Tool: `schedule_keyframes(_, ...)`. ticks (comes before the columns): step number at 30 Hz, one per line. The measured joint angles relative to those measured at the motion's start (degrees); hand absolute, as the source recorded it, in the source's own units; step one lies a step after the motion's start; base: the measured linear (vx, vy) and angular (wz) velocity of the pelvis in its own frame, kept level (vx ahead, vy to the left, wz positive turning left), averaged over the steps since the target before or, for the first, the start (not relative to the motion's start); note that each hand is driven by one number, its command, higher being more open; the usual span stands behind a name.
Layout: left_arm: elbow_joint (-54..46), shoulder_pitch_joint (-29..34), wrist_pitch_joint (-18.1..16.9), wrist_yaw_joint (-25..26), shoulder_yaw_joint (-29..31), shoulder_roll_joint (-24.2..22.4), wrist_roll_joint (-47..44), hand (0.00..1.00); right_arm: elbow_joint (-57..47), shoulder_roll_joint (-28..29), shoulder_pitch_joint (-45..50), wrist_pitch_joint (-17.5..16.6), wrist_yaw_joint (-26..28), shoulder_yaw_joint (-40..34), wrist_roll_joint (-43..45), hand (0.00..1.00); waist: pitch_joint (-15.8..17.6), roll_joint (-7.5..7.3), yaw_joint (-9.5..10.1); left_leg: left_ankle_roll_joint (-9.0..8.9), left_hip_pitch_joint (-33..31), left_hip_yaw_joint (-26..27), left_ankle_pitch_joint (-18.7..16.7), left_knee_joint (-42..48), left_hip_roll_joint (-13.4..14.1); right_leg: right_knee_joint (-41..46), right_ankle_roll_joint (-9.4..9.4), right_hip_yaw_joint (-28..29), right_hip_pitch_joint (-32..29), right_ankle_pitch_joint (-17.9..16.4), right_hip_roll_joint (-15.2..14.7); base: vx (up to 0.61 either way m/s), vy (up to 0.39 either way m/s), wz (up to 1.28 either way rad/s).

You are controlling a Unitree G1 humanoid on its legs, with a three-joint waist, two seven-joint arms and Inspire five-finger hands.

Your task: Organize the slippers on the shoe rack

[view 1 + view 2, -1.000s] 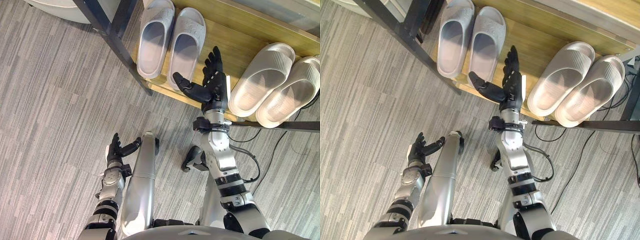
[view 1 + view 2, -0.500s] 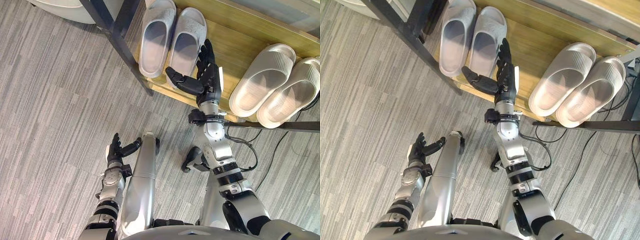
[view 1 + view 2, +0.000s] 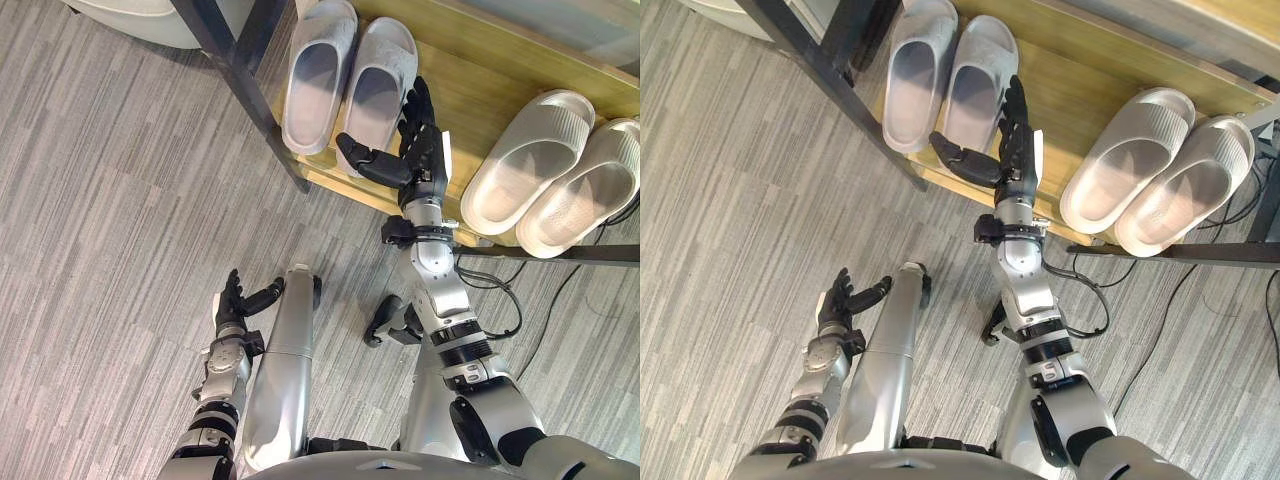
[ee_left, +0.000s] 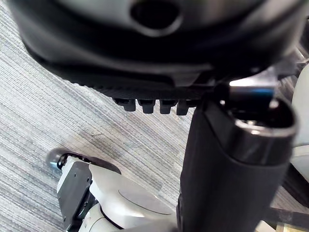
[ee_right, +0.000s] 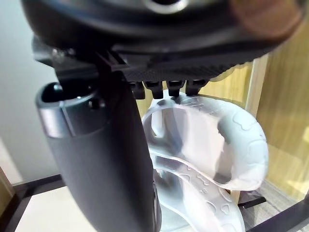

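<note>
Both pairs of slippers lay on the wooden shelf of the shoe rack (image 3: 480, 75). The grey slippers (image 3: 318, 75) sat side by side, toes inward, next to the black frame leg (image 3: 232, 62). The beige slippers (image 3: 527, 158) sat well apart from them toward the robot's right, angled across the shelf. The right hand (image 3: 420, 160) hovered at the shelf's front edge with fingers straight and thumb spread, grasping nothing. Its thumb reached over the heel of the right-hand grey slipper (image 3: 376, 88) and its fingers ran along that slipper's outer side, a pose suited to nudging or squaring the pair; contact could not be confirmed. The left hand (image 3: 232, 303) hung low over the carpet (image 3: 110, 200), fingers relaxed and empty, apparently idle. The task appeared close to finished.
</note>
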Motion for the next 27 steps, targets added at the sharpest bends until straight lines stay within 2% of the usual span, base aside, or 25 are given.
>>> schedule_keyframes(3,-0.08,0.26,0.23,-0.37,0.35,-0.73,0.43,1.0,-3.75,0.6,9.55,0.8,0.53,-0.08,-2.1,1.0,-0.02,-0.04,-1.37,0.69,7.22,1.27,0.52,-5.17,1.09,-6.2,0.99,-0.02,6.83,2.02,1.38,0.07,0.023,-0.15)
schedule_keyframes(4,-0.07,0.42,0.24,-0.58,0.25,-0.77,0.48,1.0,-3.95,0.6,10.17,0.9,0.54,-0.07,-2.15,1.0,-0.03,-0.04,-1.39,0.72,7.85,1.47,0.54,-5.65,1.22,-6.72,0.94,0.08,7.34,2.22,1.57,0.1,0.053,-0.29)
schedule_keyframes(7,0.08,3.16,0.45,-2.19,-1.68,-1.29,1.48,1.0,-6.11,0.55,16.96,1.48,0.66,-0.51,-3.5,1.0,-0.63,-0.31,-2.32,1.45,15.93,3.73,1.7,-12.48,1.96,-13.91,1.85,0.7,14.21,4.76,2.85,0.12,0.062,-0.25)
schedule_keyframes(10,2.27,6.1,0.72,-2.74,-2.5,-0.7,3.41,1.0,-8.47,-0.07,21.78,1.51,0.69,-0.66,-7.09,1.0,-3.74,-0.83,-3.58,1.93,22.15,5.49,3.18,-19.24,2.46,-20.89,2.58,0.74,19.51,7.26,3.84,0.12,0.059,-0.19)
schedule_keyframes(14,6.29,6.84,1.01,-2.97,-5.85,0.85,3.59,1.0,-9.8,-2.29,24.95,1.49,1.34,-0.82,-12.4,1.0,-6.71,-1.27,-4.15,2.38,28.4,6.87,5.15,-26.56,2.69,-28.78,3.39,0.72,25.2,10.3,5.1,0.1,0.05,-0.13)
schedule_keyframes(17,9.09,7.6,1.12,-3.56,-9.19,2.46,5.34,1.0,-7.39,-4.78,26.66,1.44,3.45,-0.61,-16.08,1.0,-8.84,-2.31,-5.09,2.84,35.44,8.5,8.71,-35.94,2.45,-38.71,4.19,0.74,31.47,14.76,6.22,0.12,0.085,-0.16)
schedule_keyframes(18,9.77,8.47,1.28,-3.68,-9.47,2.47,5.69,1.0,-4.97,-5.26,27.29,1.44,4.2,-0.78,-17.2,1.0,-10.08,-2.26,-5.73,3.06,38.05,8.92,10.09,-39.5,2.28,-42.89,4.63,0.72,34.01,16.65,6.71,0.1,0.075,-0.14)
schedule_keyframes(20,10.43,9.08,1.47,-3.8,-10.35,2.53,5.84,1.0,-2.51,-5.46,28.41,1.44,5.0,-1.2,-17.7,1.0,-11.1,-2.08,-5.95,3.24,40.63,9.87,11.13,-42.65,2.1,-46.49,5.06,0.94,36.47,18.26,7.09,0.1,0.08,-0.14)
schedule_keyframes(24,11.29,11.73,1.66,-4.74,-11.13,2.29,7.54,1.0,4.93,-6.43,32.69,1.91,8.52,-1.26,-18.86,1.0,-14.41,-0.63,-6.23,3.23,47.55,11.43,14.95,-52.39,1.49,-57.6,5.96,1.04,43.24,23.47,8.25,0.08,0.042,-0.11)
schedule_keyframes(27,11.3,12.67,1.69,-4.83,-11.16,1.88,7.95,1.0,8.64,-6.52,33.71,2.29,9.46,-1.27,-20.13,1.0,-15.45,0.25,-6.27,3.15,50.22,11.81,16.06,-55.41,1.44,-61.24,6.04,1.36,45.85,25.25,8.86,0.03,0.0,-0.12)
